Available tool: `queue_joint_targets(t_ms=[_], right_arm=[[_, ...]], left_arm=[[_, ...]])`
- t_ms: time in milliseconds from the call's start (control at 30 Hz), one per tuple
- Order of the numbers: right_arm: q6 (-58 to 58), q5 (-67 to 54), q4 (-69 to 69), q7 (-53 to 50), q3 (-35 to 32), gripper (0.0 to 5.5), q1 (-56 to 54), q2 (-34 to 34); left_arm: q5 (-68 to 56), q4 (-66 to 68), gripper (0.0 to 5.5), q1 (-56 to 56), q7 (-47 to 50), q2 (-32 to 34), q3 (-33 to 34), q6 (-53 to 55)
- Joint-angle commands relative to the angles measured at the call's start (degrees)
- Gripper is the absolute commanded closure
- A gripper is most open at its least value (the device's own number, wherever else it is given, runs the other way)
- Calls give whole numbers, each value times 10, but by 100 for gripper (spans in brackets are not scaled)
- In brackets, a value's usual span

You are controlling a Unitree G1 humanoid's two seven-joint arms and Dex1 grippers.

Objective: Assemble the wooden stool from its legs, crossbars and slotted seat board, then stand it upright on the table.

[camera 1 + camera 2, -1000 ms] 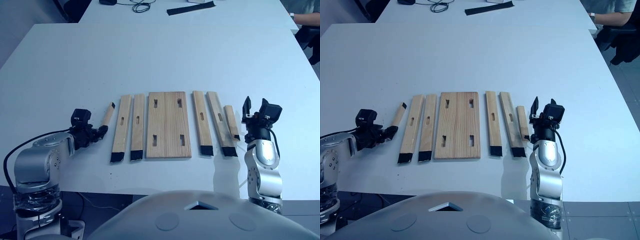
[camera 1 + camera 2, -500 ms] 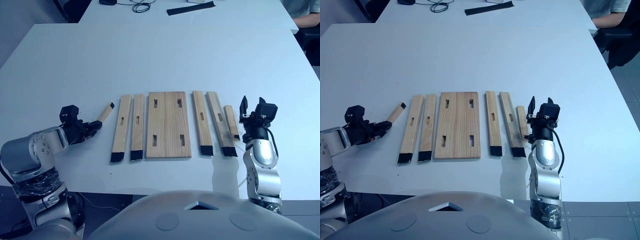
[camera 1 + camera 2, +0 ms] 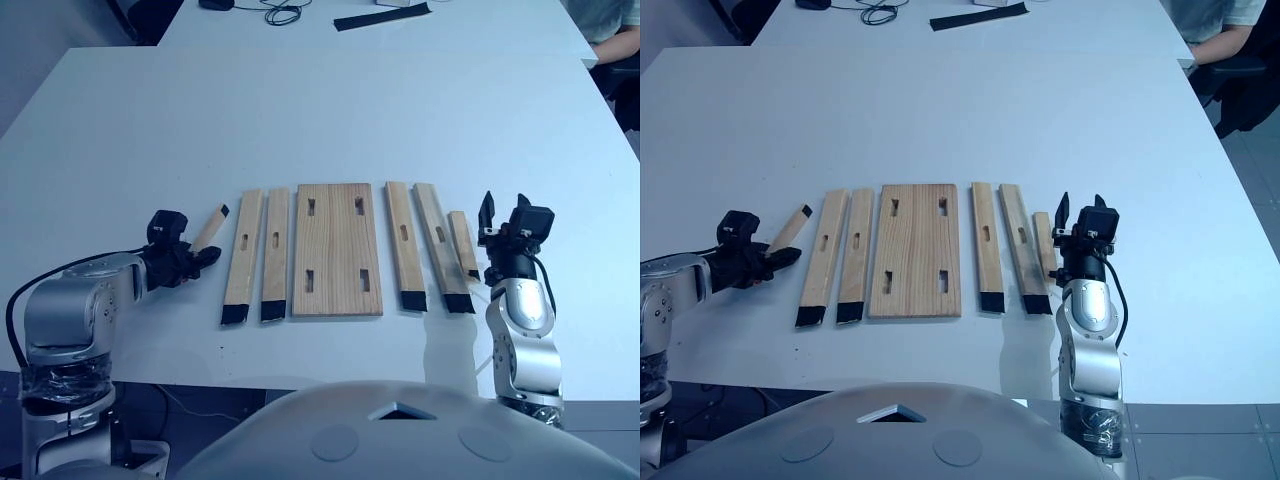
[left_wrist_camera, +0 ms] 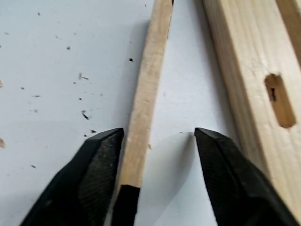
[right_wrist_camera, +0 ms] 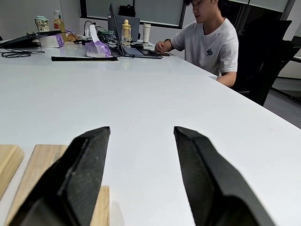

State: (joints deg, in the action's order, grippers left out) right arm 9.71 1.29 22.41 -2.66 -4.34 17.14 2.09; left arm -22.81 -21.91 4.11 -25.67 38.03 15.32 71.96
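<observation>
The slotted seat board (image 3: 335, 248) lies flat in the middle of the white table (image 3: 320, 110). Two slotted legs (image 3: 243, 255) lie to its left and two more (image 3: 403, 243) to its right, all with black ends nearest me. A short crossbar (image 3: 211, 227) lies at the far left, a second crossbar (image 3: 461, 242) at the far right. My left gripper (image 4: 157, 141) is open and low on the table, and the left crossbar's (image 4: 148, 89) near end lies between its fingers, against one of them. My right gripper (image 3: 503, 218) stands open, pointing forward, just right of the right crossbar, holding nothing.
The parts lie in one row near the table's front edge (image 3: 300, 375), with wide bare tabletop beyond them. A second table behind carries a black strip (image 3: 381, 17) and cables (image 3: 282, 12). A laptop (image 5: 123, 28) and bottles sit farther off.
My left gripper drew back to the left, away from the crossbar, then came forward again to its near end. The right arm shifted slightly at first and then stayed still.
</observation>
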Motion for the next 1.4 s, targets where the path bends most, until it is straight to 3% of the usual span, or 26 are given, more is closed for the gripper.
queue_joint_targets(t_ms=[33, 367, 633, 733, 833, 967, 1033, 1200, 1300, 1400], right_arm=[[7, 3, 2, 3, 2, 298, -3, 3], [8, 4, -3, 1, 0, 298, -10, 4], [8, 0, -6, 4, -4, 298, -20, 8], [11, -6, -12, 13, -10, 298, -34, 17], [26, -21, -10, 39, -21, 298, -58, 41], [119, -123, 32, 85, -64, 298, -115, 62], [202, -236, 69, 110, -94, 298, -156, 70], [393, -567, 118, 152, -131, 298, -240, 118], [435, -741, 111, 156, -126, 298, -270, 142], [447, -832, 102, 145, -105, 298, -297, 159]], left_arm=[[1, 20, 352, 21, -10, 3, -6, -18], [-36, 18, 504, 20, -25, -15, 10, -8], [-49, 64, 509, -60, 10, -52, 59, -24], [-52, 93, 509, -119, 39, -72, 103, -54], [-34, 102, 509, -160, 50, -66, 106, -133], [61, 51, 509, -185, 47, -25, 24, -308], [93, -14, 509, -188, 40, -36, -37, -373], [128, -121, 509, -142, 58, -118, -190, -460], [147, -117, 509, -126, 73, -158, -236, -499], [149, -101, 509, -133, 79, -194, -263, -521]])
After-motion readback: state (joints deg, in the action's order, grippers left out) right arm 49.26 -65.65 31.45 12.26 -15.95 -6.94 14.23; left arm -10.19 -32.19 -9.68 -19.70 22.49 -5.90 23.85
